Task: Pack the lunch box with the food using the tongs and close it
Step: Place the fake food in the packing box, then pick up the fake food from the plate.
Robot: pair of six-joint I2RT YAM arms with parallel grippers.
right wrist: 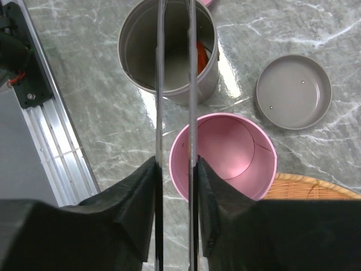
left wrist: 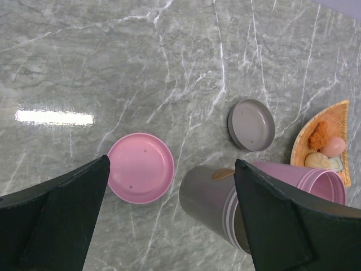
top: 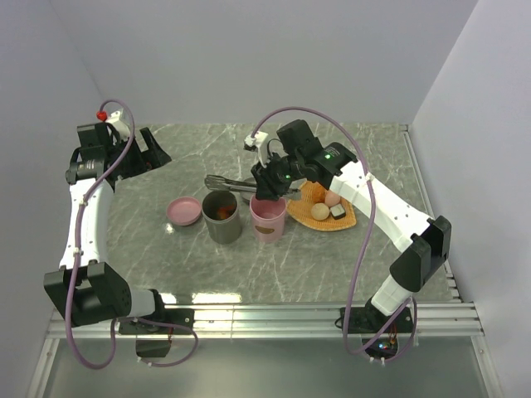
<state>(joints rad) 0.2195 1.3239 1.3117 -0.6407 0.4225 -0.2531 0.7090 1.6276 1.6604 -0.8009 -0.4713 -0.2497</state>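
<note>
The lunch box stands as two round containers: a grey one holding an orange-brown food piece, and an empty pink one. My right gripper is shut on the silver tongs. Their two arms stand slightly apart and reach out over the grey container's mouth. The orange woven tray carries a beige ball, a pink ball and a dark block. Far back at the left, my left gripper is open and holds nothing.
A pink lid lies left of the grey container. A grey lid lies behind the containers. An aluminium rail runs along the table's near edge. White walls close in the back and sides.
</note>
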